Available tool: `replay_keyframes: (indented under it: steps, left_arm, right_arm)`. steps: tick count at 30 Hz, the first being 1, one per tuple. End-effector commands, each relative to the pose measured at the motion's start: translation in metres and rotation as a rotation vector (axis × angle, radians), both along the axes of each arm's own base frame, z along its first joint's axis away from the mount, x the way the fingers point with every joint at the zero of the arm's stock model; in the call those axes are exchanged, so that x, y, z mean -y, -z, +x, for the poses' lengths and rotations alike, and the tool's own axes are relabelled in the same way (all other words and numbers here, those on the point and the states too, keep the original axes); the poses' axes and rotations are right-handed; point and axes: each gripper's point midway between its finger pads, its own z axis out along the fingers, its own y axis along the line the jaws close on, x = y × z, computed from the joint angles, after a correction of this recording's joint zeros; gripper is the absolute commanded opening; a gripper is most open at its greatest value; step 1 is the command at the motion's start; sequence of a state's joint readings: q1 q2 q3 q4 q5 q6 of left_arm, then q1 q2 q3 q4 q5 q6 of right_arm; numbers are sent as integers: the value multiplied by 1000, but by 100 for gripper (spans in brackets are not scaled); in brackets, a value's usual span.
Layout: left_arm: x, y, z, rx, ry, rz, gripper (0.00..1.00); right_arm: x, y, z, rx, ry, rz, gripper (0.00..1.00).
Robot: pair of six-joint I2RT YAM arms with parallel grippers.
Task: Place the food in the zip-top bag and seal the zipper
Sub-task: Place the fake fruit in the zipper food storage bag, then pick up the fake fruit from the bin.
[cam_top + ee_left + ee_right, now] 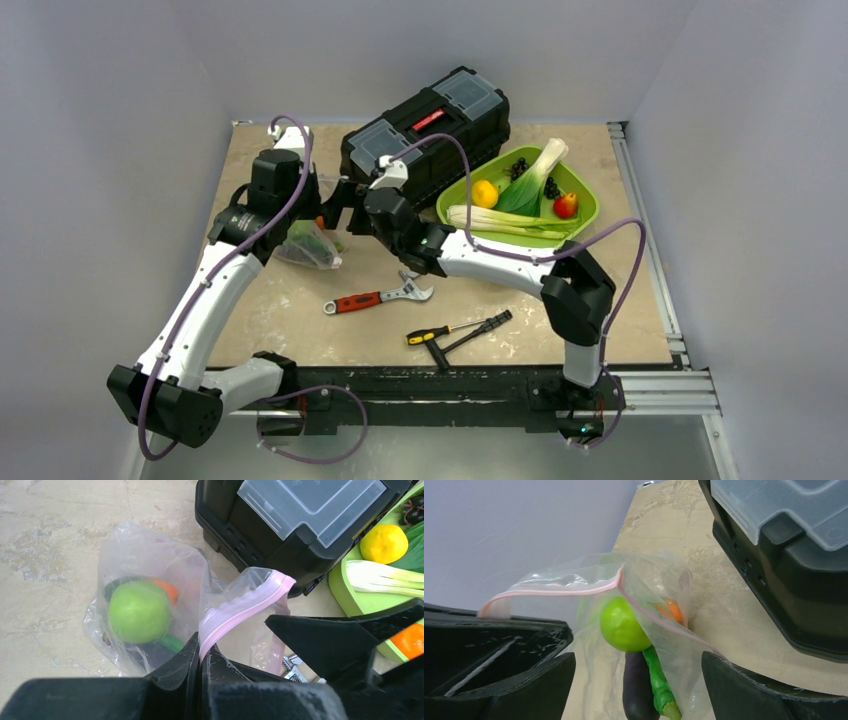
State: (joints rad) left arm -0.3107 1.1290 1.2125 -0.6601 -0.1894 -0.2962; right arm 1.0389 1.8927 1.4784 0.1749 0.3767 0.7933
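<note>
The clear zip-top bag (pixel 308 245) lies left of the toolbox, its mouth lifted. Inside it I see a green apple (pixel 138 611), an orange piece (pixel 167 590), a dark purple piece (pixel 639 690) and a slim green pod (pixel 659 685). My left gripper (pixel 200 642) is shut on the pink zipper (pixel 245 607) at one end of the mouth. My right gripper (pixel 639 660) is open, its fingers (pixel 744 685) standing on either side of the bag's open mouth, with the zipper (pixel 554 591) arching above them. The apple also shows in the right wrist view (pixel 622 625).
A black toolbox (pixel 430 125) stands right behind the bag. The lime-green tray (pixel 590 205) to its right holds a yellow fruit (pixel 486 193), a red fruit (pixel 566 205), black grapes (pixel 519 167) and leafy stalks. A wrench (pixel 378 297), a screwdriver and a hammer lie nearer.
</note>
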Motion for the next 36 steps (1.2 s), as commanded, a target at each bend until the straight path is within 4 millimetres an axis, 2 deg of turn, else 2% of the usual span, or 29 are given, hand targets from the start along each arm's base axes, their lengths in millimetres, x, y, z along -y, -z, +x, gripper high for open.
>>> replay_keyframes:
  steps: [1,8,14,16,24,28,31,36]
  left_arm:
    - [4,-11,6,48,2,-23,0]
    - [4,-9,7,40,0,-18,0]
    - [3,-6,8,30,-2,-10,0]
    - [3,-6,9,29,-5,-7,0]
    - [-1,-1,10,17,-18,14,0]
    - [-2,2,11,10,-22,23,0]
    - [-4,4,11,3,-29,35,0]
    - [-5,6,12,-1,-35,47,0]
  right_arm:
    - [21,-32,-8,40,16,3,99]
    - [56,-35,-19,97,18,-107,99]
    - [95,-38,-34,163,5,-214,99]
    - [115,-41,-36,198,38,-254,99]
    - [210,-18,-36,229,247,-432,99]
    - [253,0,-23,151,333,-393,99]
    - [291,22,-13,37,448,-367,99]
    - [329,41,-3,-81,573,-313,97]
